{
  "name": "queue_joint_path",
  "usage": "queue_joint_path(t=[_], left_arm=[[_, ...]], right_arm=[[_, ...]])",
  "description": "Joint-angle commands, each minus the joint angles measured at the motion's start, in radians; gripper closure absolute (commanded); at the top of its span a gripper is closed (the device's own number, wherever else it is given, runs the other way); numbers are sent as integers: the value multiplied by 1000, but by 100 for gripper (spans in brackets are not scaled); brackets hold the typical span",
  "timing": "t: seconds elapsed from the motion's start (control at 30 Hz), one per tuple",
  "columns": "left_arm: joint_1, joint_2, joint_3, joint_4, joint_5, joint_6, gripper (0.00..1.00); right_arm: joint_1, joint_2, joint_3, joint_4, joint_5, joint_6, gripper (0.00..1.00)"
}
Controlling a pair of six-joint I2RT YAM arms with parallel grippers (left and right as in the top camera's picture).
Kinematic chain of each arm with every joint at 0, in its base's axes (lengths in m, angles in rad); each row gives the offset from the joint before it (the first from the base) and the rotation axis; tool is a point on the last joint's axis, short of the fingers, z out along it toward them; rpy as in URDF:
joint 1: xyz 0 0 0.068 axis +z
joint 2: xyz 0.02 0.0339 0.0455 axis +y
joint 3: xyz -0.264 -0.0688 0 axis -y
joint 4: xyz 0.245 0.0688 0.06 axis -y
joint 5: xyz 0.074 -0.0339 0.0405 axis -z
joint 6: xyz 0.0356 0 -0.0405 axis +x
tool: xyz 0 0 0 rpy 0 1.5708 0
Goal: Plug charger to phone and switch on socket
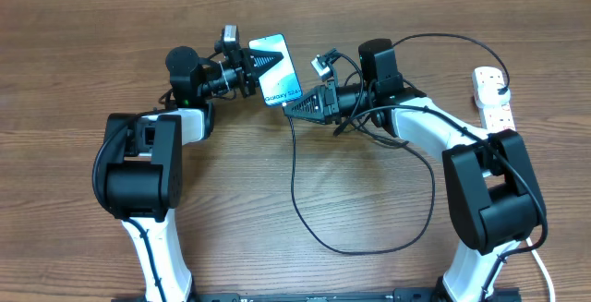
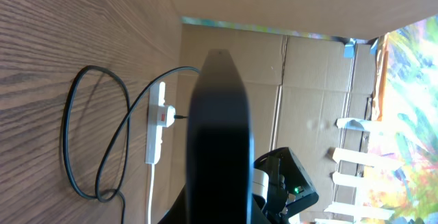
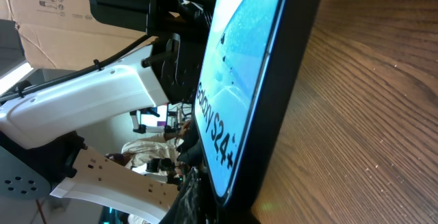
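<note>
The phone point(image 1: 277, 62) is held tilted above the table, its lit blue screen reading "Galaxy S24+" in the right wrist view point(image 3: 239, 80). My left gripper point(image 1: 251, 73) is shut on the phone's front and back; in the left wrist view the phone's dark back point(image 2: 219, 135) hides the fingers. My right gripper point(image 1: 295, 108) is shut on the charger's connector tip, pressed at the phone's lower end point(image 3: 226, 203). The connector itself is hidden. The charger cable point(image 1: 295, 182) loops over the table to the socket point(image 1: 492, 94) at the far right, which also shows in the left wrist view point(image 2: 156, 135).
The black cable makes a wide loop point(image 1: 369, 247) on the table in front of the right arm. The socket's thick white cord point(image 2: 150, 196) runs off toward the table edge. Cardboard boxes point(image 2: 308, 80) stand behind the table.
</note>
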Motion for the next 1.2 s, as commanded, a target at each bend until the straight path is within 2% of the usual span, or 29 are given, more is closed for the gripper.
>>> queue_joint_path(t=[0.0,1.17], left_arm=[[-13,5,22,12,24,-2,96],[-32,5,22,13,40,36,95]], right_arm=[[-6,-36,11,1,26,8,96],[-29,-36,12,35,46,52,96]])
